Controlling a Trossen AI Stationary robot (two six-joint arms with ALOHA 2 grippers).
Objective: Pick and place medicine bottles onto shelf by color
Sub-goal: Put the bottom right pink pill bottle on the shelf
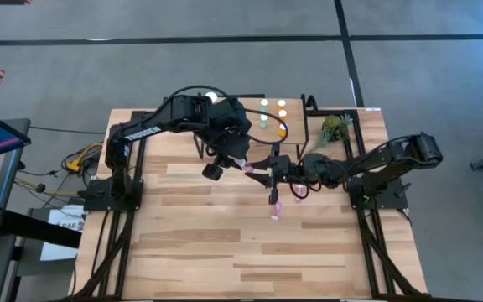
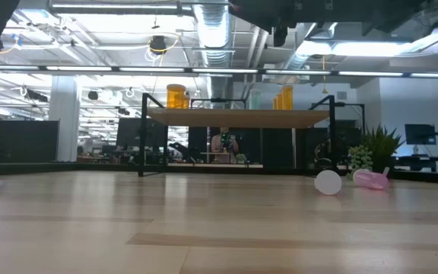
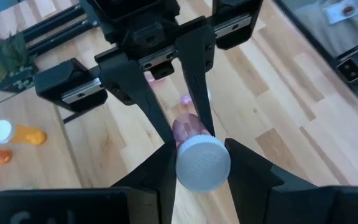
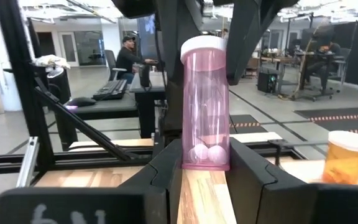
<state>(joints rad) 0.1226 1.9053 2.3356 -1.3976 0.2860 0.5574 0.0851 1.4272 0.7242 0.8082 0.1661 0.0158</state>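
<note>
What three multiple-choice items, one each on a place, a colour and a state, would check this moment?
1. Where is the held bottle?
A on the shelf
B in the right gripper, raised above the table
C on the floor

2. What colour is its body?
A orange
B green
C pink

3. How is the loose bottle on the table?
A lying on its side
B upright
C stacked on another

Answers:
B: the right wrist view shows the jaws clamping its base.
C: it is clear pink under a white cap.
A: the low view shows it lying flat.
</note>
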